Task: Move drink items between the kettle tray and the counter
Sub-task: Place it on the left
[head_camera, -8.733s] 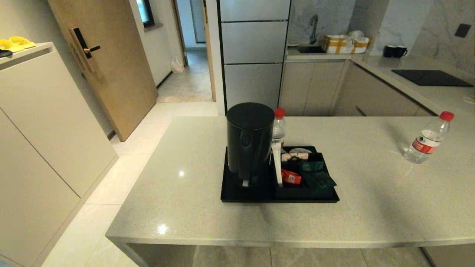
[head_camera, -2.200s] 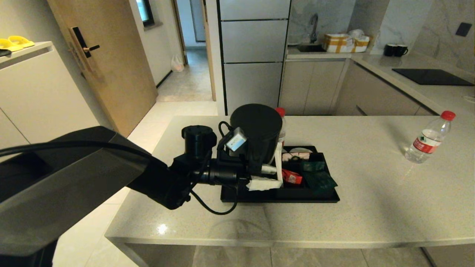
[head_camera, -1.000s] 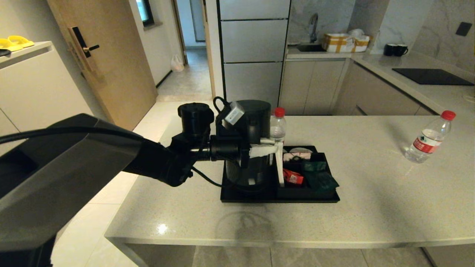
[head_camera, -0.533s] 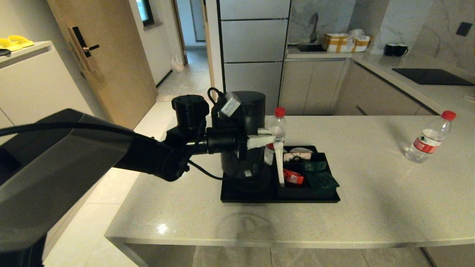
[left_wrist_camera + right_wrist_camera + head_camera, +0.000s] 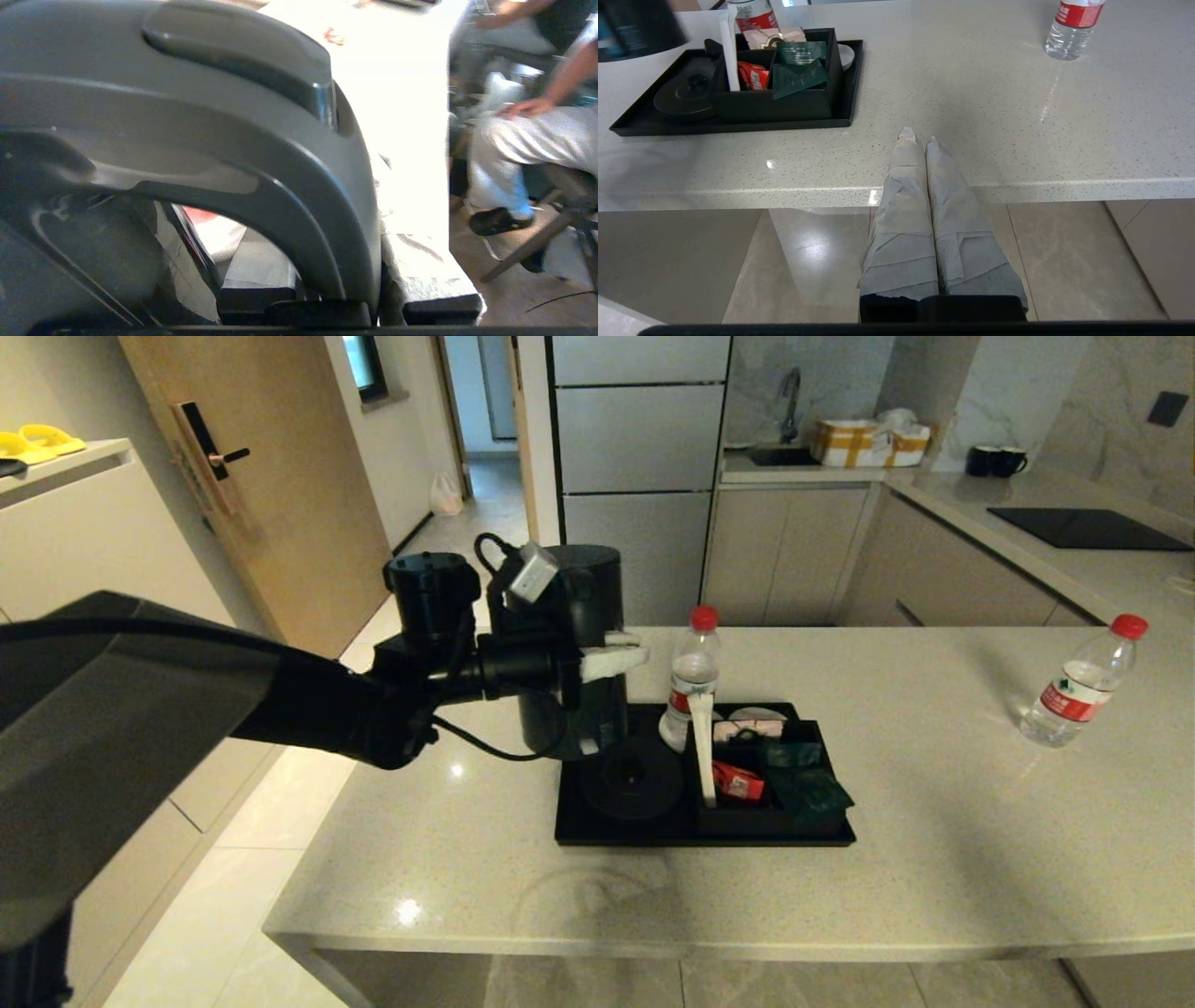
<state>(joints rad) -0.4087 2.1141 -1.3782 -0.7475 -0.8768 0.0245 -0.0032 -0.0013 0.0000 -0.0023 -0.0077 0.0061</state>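
- The left end effector (image 5: 611,653) is clamped on the kettle (image 5: 571,616) by its handle, holding it in the air, clear of the round base (image 5: 633,782) below and to its right.
- Beyond the base, on the same tray (image 5: 579,831), a bottle (image 5: 686,681) stands beside the sachet box (image 5: 770,784), which holds the green packet (image 5: 805,791).
- A second bottle (image 5: 1078,686) stands well apart on the bench (image 5: 934,887).
- The right end effector (image 5: 917,140), fingers pressed together, idles near the bench edge.
- Judged progress: the kettle is lifted but not yet set down.
- No label writing is legible.
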